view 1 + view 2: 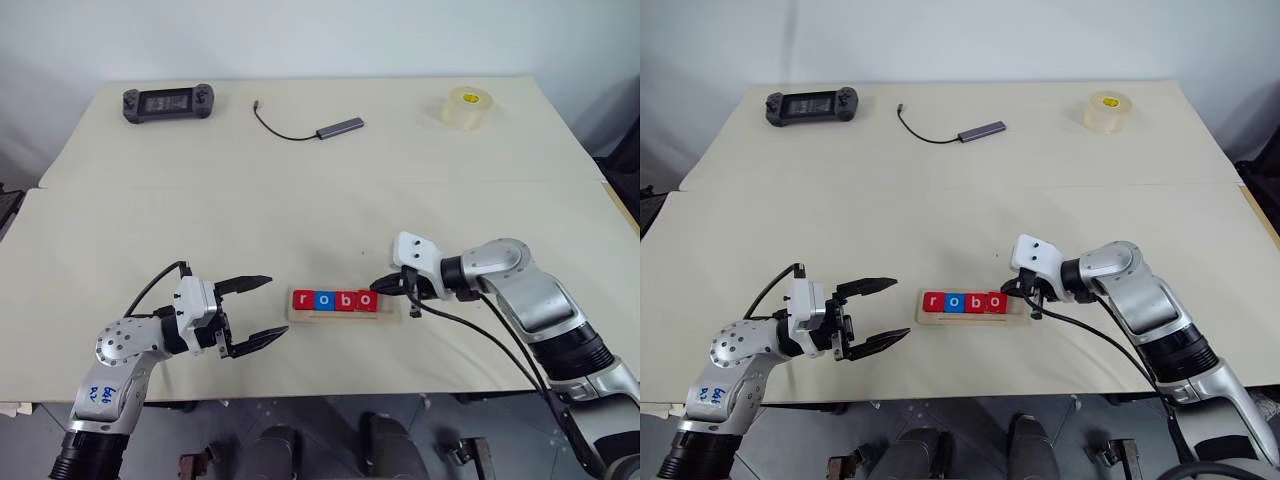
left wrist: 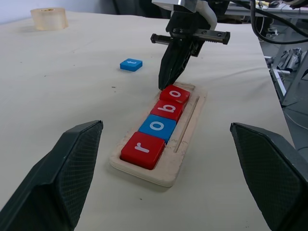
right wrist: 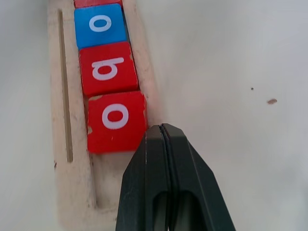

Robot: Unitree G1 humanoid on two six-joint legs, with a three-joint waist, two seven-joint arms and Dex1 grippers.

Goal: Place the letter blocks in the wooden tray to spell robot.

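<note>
Far left at ten o'clock on the cream worktop (image 1: 300,200) lies a dark handheld game controller (image 1: 168,101), close to the back edge. Down at seven o'clock the left hand (image 1: 258,308) hovers level above the surface, its two black fingers spread wide, nothing between them, pointing across toward the centre.

Just right of it, at six o'clock, sits the wooden tray (image 1: 345,316), long side running left to right, a thin groove along its near side. Four letter blocks fill it in a touching row: red r (image 1: 303,299), blue o (image 1: 323,299), red b (image 1: 344,300), red o (image 1: 366,299). The right-hand end slot is bare wood. In the left wrist view the blue t block (image 2: 131,64) lies flat on the worktop beyond the tray, apart from it.

Up at twelve o'clock a grey USB hub (image 1: 340,126) trails its dark cable leftwards.

The right hand (image 1: 378,286) comes in at four o'clock, fingers pressed tight together and empty, tips angled down at the outer corner of the red o, right by the tray's edge.

At one o'clock stands a roll of clear tape (image 1: 470,106). A seam crosses the worktop covering; pale wall rises behind.
</note>
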